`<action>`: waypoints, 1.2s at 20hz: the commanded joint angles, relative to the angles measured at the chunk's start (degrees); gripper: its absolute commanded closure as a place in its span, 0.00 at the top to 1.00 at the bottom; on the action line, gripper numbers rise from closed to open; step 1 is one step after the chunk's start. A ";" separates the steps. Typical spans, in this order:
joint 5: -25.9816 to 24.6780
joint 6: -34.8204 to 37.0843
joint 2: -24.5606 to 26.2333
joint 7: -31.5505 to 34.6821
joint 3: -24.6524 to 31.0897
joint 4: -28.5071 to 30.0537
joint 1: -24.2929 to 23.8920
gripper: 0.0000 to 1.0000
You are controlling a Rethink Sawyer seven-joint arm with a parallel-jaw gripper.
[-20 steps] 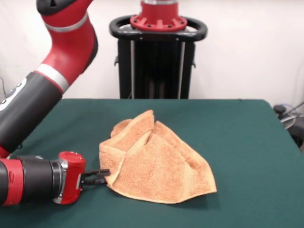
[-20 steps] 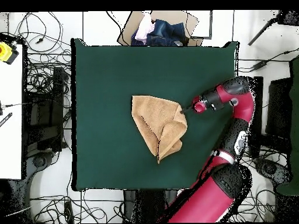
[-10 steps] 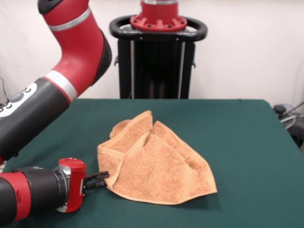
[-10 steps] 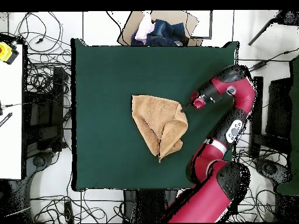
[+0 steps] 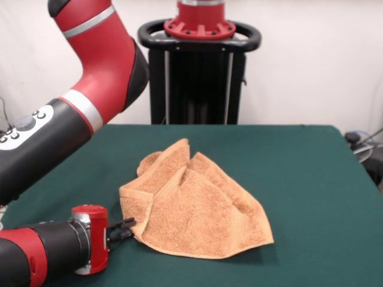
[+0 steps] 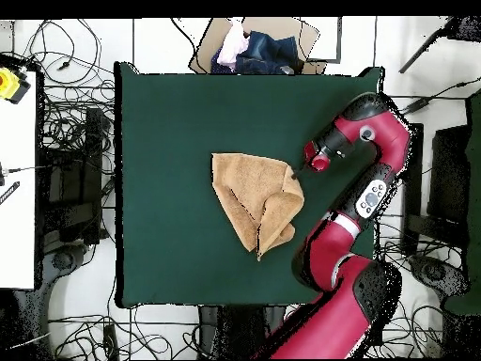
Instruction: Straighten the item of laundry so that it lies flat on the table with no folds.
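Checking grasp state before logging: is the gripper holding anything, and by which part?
The gripper appears shut on the towel, pinching its edge at the corner nearest the arm, low over the table.

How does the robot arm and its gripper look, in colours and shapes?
The arm is made of thick round segments, glossy red and black, with silver-white rings at the joints and small buttons on a black section. A red cylindrical wrist ends in a small black gripper.

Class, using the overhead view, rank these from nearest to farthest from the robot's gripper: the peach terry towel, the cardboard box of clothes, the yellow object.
1. Peach terry towel, right beside the gripper, mid-table.
2. Cardboard box of clothes, beyond the table's top edge.
3. Yellow object, far upper-left corner.
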 commanded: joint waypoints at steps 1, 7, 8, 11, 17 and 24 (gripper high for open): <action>-13.11 -8.89 -1.01 -20.31 6.34 -4.44 1.66 0.00; -16.26 -11.55 -3.13 -27.76 2.98 -2.30 3.12 0.00; -16.14 -12.30 -3.40 -29.09 2.39 -1.96 3.24 0.00; -17.33 -13.93 -5.06 -33.66 0.82 -0.97 4.20 0.00; -24.56 -16.86 -9.32 -43.26 -1.12 0.34 7.26 0.00; -26.95 -17.52 -15.02 -45.96 -5.39 3.54 10.18 0.00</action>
